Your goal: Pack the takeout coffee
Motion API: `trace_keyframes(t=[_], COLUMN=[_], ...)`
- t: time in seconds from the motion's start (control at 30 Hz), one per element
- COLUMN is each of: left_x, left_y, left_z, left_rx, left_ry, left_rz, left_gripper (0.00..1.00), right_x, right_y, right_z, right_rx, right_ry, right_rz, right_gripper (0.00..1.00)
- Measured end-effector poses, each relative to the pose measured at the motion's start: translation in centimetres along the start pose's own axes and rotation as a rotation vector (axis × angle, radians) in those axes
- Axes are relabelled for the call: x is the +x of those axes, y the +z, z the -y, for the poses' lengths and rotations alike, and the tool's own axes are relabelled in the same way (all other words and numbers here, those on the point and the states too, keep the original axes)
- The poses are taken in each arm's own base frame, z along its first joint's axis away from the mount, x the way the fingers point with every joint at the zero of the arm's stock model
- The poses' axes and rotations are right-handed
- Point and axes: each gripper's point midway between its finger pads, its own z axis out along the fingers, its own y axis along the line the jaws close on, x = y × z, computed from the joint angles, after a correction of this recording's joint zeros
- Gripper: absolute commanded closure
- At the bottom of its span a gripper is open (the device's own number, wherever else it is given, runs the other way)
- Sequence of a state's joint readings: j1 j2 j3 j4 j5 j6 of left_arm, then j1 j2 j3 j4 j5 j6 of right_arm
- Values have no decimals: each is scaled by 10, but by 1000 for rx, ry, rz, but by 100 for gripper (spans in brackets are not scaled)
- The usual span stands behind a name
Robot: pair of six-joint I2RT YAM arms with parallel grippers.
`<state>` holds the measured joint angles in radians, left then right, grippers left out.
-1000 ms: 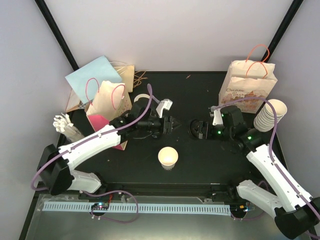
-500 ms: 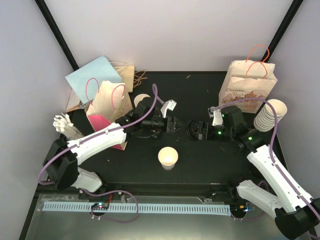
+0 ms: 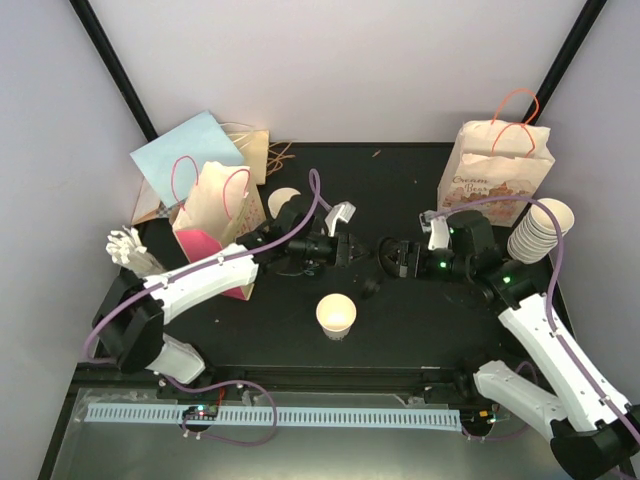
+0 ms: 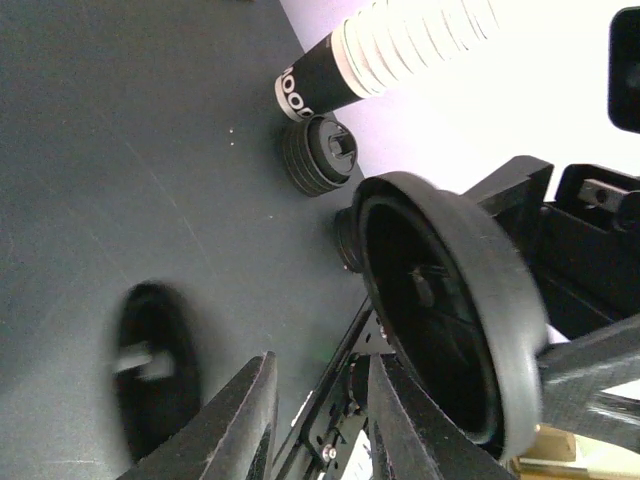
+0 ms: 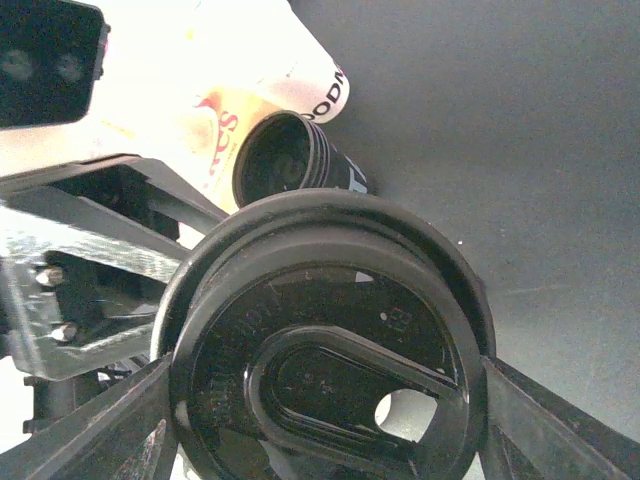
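Right wrist view: jaws of the right gripper [image 5: 325, 400] clamp a black lid [image 5: 330, 345]. Jaws of the left gripper [image 4: 315, 405] stand narrow, empty; the paper cup [image 3: 336, 314] sits uncovered on the tabletop [image 3: 400, 180].

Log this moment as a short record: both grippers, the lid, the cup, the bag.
right gripper: jaws shut on the black lid
left gripper: jaws slightly apart, nothing between them, facing the lid
paper cup: upright, uncovered, on the table, near side of both grippers
dark piece: in the air between grippers and cup, too small to name
printed bag: standing far right, cup stack beside it
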<state>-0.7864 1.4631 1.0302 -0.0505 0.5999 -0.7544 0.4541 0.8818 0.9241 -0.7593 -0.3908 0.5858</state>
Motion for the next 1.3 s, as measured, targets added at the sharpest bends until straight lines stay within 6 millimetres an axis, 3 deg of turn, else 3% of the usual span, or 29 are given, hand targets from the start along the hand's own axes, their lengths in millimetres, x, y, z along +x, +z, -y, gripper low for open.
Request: trace_keyframes(t=[0.2, 0.47, 0.63, 0.87, 1.0, 1.3], left_x=[2, -1, -13, -18, -1, 43], left_y=[5, 4, -26, -90, -116, -153], left_z=[-6, -15, -2, 21, 6, -31], left_rx=[-11, -71, -134, -184, -233, -328], left_ry=[-12, 6, 85, 171, 168, 111], left_rz=[-11, -2, 79, 221, 258, 274], left_gripper=[71, 67, 61, 56, 53, 51], right_x=[-6, -5, 1, 11, 23, 58], right_y=[-5, -5, -3, 9, 17, 37], right_z=[-3, 22, 34, 35, 27, -21], right_rx=[3, 139, 196, 192, 180, 144], right_ry=[-10, -32, -71, -138, -188, -397], right_rz=[25, 22, -11, -91, -147, -258], right_gripper=[22, 22, 22, 21, 22, 21])
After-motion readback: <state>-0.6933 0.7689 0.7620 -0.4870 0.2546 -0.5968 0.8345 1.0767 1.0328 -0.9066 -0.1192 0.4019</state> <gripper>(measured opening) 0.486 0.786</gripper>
